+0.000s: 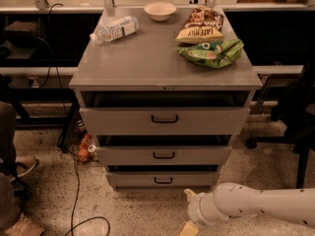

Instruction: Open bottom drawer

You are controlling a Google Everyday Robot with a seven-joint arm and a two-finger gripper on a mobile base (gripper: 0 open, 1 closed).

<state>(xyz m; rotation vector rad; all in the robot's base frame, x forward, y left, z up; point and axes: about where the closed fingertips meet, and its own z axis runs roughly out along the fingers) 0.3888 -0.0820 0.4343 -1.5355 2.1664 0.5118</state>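
Note:
The grey cabinet (165, 58) has three drawers stacked in its front. The bottom drawer (133, 179) is the lowest and shortest grey panel, with a small black loop handle (163, 180). It sits about flush with the drawers above, with a dark gap over it. My gripper (189, 211) is at the end of the white arm (261, 205) that comes in from the lower right. It is low over the floor, in front of the bottom drawer and a little to the right of and below its handle, touching nothing.
The middle drawer (162, 155) and top drawer (164, 119) are above. On the cabinet top lie a plastic bottle (114, 28), a bowl (160, 10) and two chip bags (210, 50). Cables (74, 191) and cans (84, 149) are on the floor at left, and a person's shoes (19, 168) at far left.

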